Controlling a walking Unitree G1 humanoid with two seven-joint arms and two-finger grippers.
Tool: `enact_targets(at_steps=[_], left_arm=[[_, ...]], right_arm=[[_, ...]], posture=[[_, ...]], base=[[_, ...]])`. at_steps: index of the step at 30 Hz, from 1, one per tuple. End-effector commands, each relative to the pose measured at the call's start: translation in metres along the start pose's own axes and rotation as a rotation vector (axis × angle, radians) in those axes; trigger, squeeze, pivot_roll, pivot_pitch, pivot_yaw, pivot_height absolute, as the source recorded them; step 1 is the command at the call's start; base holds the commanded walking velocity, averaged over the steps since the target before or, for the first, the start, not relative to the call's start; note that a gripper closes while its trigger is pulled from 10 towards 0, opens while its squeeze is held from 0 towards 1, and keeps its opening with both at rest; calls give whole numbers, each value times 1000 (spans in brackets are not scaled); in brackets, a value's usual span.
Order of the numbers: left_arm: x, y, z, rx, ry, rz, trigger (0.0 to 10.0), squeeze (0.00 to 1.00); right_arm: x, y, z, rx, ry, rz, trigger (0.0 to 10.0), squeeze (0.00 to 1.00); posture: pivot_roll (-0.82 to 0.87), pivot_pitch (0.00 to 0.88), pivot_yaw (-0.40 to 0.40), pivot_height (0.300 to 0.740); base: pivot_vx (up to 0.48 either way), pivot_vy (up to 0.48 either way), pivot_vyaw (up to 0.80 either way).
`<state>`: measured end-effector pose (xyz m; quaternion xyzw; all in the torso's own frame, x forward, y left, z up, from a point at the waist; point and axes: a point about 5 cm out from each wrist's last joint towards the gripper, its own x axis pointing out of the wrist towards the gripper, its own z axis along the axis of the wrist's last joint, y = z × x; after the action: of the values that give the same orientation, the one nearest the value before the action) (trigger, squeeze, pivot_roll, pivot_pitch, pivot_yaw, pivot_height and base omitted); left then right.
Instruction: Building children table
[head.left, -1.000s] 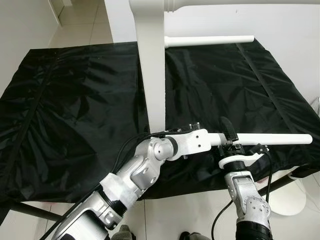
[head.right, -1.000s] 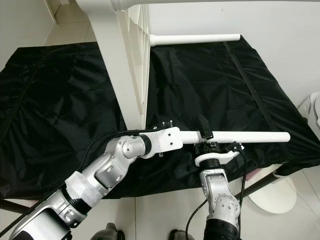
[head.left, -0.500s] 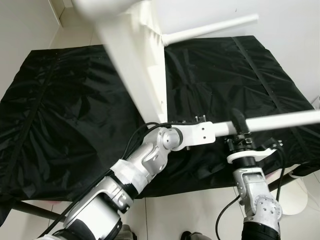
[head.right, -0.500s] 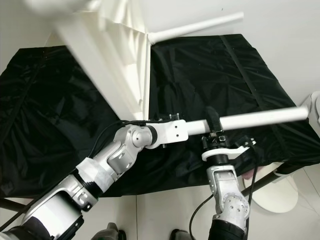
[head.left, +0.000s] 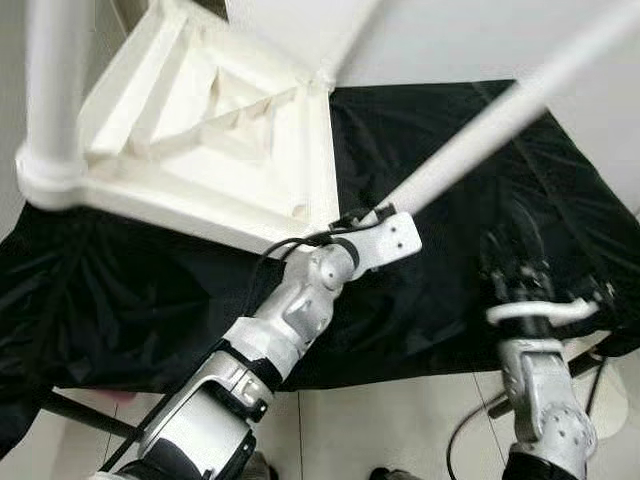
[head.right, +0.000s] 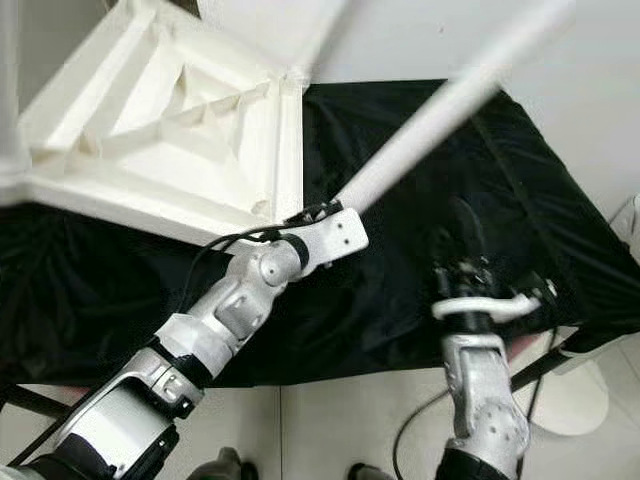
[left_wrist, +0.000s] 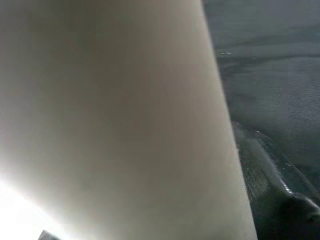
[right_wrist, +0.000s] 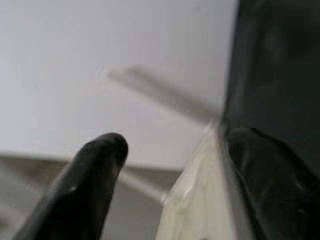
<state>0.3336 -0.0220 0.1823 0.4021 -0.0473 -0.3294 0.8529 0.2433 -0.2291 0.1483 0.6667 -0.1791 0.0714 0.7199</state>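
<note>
Left eye view showed the table (head.left: 200, 150) tipped over the cloth (head.left: 450, 260), left gripper (head.left: 385, 225) clamped on a leg (head.left: 480, 130), right gripper (head.left: 515, 255) apart. Stiff, light, probably awkward; best held near the leg's base.

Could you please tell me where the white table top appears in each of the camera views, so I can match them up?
Left eye view: white table top, tilted, upper left, above the black cloth.
Right eye view: table top, upper left.
Left wrist view: a pale surface close up; I cannot tell which part it is.
Right wrist view: a pale edge between the black fingers, probably the table.
Shared landmark: the black cloth.
</note>
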Motion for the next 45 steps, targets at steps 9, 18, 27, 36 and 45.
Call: enact_targets(at_steps=[9,18,27,36,45], left_arm=[[-1,-1,-6,159,25,53,10000,0],[-2,-10,-3,370,-41,51,10000,0],[0,-51,-16,702,-55,-58,10000,0],[9,-69,-23,776,-35,-125,10000,0],[13,-63,-25,692,4,-128,10000,0]], right_arm=[[-47,-37,-5,95,-65,-194,0,0],[-38,-28,-18,39,50,-145,4863,0],[-20,-16,-28,-52,174,-67,10000,0],[-15,-1,-46,-168,326,10,10000,0],[-17,9,-57,-211,369,51,10000,0]], posture=[[35,89,91,740],[48,91,88,740],[76,99,102,740],[79,103,121,740],[75,104,134,740]], base=[[0,0,0],[0,0,0],[0,0,0],[0,0,0],[0,0,0]])
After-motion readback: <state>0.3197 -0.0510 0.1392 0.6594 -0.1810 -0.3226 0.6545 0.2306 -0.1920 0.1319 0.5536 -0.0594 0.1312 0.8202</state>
